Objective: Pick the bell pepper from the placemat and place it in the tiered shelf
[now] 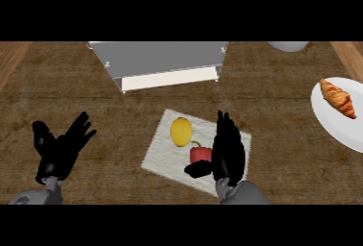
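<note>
Table (85, 91): brown, rough-textured top, with lighter wood strips at the far left and far right corners.
Placemat (162, 156): pale, square, turned at an angle, near the middle of the table.
Bell pepper (200, 153): red with a small stem, lying on the placemat, just beside the right hand's palm.
Lemon (181, 131): yellow, oval, on the placemat, just above and left of the bell pepper.
Right hand (228, 149): set on edge over the placemat's right part, fingers straight and pointing away, thumb spread out below the bell pepper; seems to touch the pepper, though contact hard to judge from this angle; not closed round it.
Left hand (60, 144): at the left, off the placemat, fingers spread and straight, holding nothing, resting well apart from everything else.
Tiered shelf (164, 60): grey metal with a pale lower board, at the far side of the table, well apart from the placemat.
Plate (333, 125): white, at the right edge, partly cut off.
Croissant (338, 98): golden brown, lying on the plate.
Bowl (288, 45): pale, only its lower rim showing at the top right.
</note>
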Available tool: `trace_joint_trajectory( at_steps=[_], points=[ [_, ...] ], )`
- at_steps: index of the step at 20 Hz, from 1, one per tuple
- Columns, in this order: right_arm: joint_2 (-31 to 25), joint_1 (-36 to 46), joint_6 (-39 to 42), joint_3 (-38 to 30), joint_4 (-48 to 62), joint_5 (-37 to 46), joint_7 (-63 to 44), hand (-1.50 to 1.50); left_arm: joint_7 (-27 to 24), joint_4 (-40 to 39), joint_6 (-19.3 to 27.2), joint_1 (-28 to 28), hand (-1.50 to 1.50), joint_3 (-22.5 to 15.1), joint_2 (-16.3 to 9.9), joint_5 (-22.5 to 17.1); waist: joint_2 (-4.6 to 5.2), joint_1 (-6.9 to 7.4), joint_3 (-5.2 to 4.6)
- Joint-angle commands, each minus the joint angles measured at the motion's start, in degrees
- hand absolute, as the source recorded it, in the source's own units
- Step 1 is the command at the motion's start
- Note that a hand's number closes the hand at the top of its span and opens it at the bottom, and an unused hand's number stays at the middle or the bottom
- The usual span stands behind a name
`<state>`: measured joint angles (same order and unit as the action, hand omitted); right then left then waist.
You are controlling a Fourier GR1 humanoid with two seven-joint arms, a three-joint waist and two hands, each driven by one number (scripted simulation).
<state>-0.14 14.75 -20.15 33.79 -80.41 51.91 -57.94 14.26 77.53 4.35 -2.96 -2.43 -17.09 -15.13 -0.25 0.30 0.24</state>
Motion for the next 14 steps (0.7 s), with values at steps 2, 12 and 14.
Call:
trace_joint_trajectory(
  at_steps=[2,12,14],
  points=[
    [-1.6,0.4,10.6,1.0,1.9,-6.9,3.1,1.50,2.1,-0.2,-0.1,0.5,0.00,0.3,0.0,0.0,0.30,0.10,-0.23],
    [0.1,0.5,-3.6,9.4,4.7,-5.2,6.6,1.50,1.3,-1.4,-1.9,-0.8,0.00,3.1,1.3,1.9,0.22,-0.19,-0.23],
    [0.1,14.9,0.3,11.9,10.3,-15.4,5.8,1.50,0.6,-2.0,-2.2,-1.0,0.00,2.0,1.7,1.7,0.59,1.60,-0.21]
  ],
)
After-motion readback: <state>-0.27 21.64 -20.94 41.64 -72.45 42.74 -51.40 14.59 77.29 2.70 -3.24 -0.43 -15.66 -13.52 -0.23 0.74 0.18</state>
